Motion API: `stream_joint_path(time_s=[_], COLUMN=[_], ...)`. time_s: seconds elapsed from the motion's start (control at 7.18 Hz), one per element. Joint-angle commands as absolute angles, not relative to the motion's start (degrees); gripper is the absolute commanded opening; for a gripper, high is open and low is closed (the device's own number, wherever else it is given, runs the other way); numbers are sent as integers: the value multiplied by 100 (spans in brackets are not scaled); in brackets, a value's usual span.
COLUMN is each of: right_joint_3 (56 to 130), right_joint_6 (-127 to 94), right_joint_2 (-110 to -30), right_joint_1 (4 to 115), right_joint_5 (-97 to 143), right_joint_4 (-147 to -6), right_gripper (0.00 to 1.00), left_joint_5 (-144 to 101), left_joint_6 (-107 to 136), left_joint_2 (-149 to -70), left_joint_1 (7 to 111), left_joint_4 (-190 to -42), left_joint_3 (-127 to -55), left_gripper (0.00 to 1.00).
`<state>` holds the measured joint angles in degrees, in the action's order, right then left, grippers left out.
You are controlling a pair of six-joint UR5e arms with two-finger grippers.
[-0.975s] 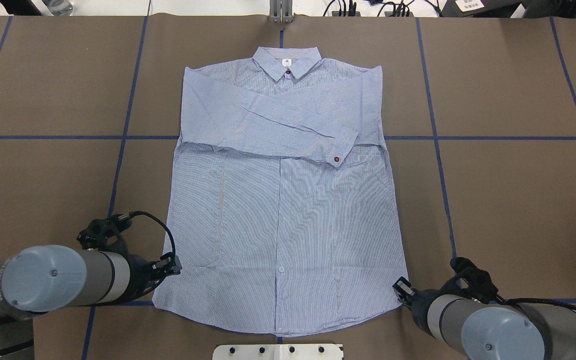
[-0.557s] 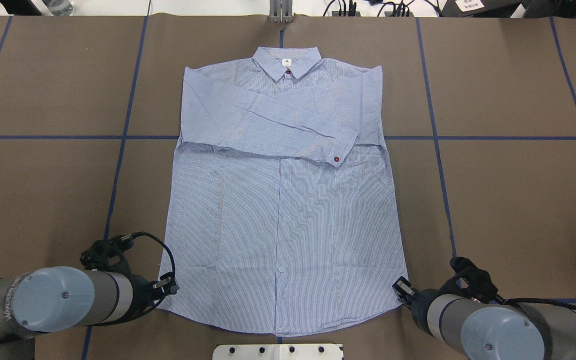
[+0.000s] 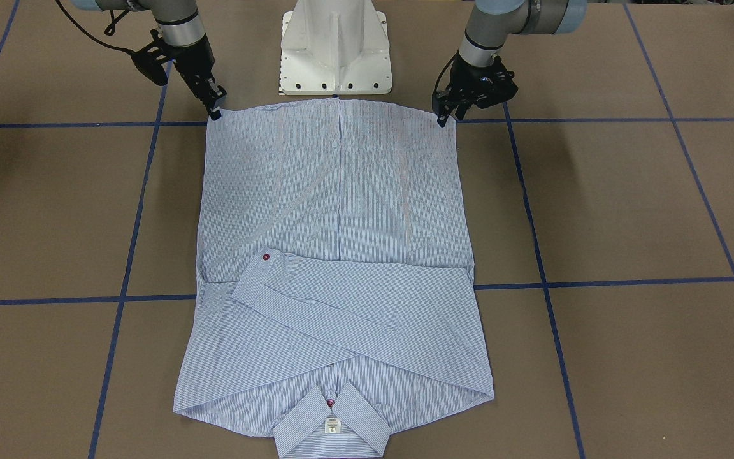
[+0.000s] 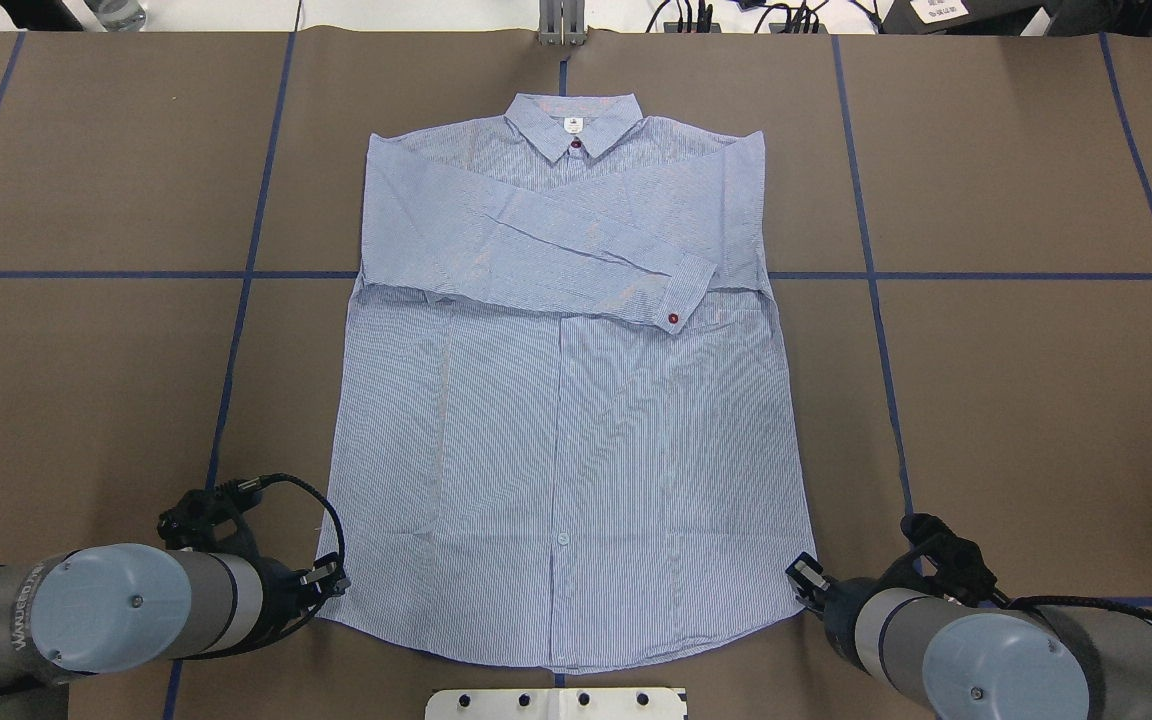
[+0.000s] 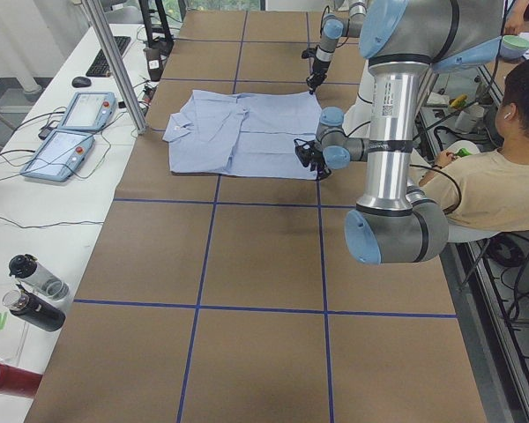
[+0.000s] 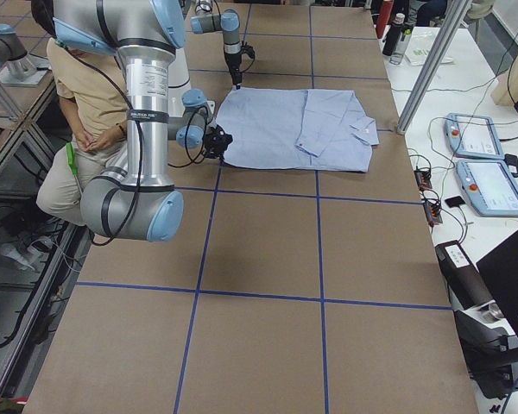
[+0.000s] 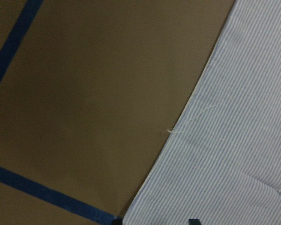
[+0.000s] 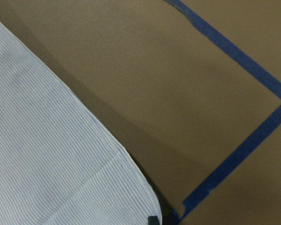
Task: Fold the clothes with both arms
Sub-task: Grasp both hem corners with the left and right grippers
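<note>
L pincer (image 3: 443, 118), R pincer (image 3: 215, 111) at shirt (image 3: 335, 210) hem corners, L jaws half open, R jaws closed, can't tell R grip

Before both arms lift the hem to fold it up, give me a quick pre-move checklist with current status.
1. Left gripper at the shirt near hem corner: ok.
2. Right gripper at the opposite hem corner: ok.
3. Fabric actually pinched by either gripper: right cannot tell, left not yet.
4. Sleeves folded across the chest: ok.
5. Body lying flat, collar at the far end: ok.
</note>
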<state>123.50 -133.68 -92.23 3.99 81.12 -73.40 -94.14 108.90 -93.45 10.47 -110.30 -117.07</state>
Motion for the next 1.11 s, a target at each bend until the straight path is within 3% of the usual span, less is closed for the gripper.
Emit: stream_joint_path(time_s=[0.0,0.14,0.42,0.97], right_joint_3=[12357,12357,12357,12707], right_joint_6=[-13368,-13368,-13368,-13368], right_joint_2=[-9228,-9229,-9220,-9272], right_joint_1=[404,404,396,404], right_joint_5=[8112,8112,8112,8130], right_joint_4=[-7356,-7356,-7356,-7714], right_gripper=[0,0,0,0], left_joint_5=[-9413,-9413,-9422,-9465], left_joint_6=[10890,10898,10898,10942], left_joint_2=[-9343,-9343,-9343,-9352], left_joint_1=[1020,1020,1011,1020], left_joint_4=[-11030,-11030,-11030,-10619], left_joint_3=[-11672,-11672,-11681,-12214], left_gripper=[52,46,0,0])
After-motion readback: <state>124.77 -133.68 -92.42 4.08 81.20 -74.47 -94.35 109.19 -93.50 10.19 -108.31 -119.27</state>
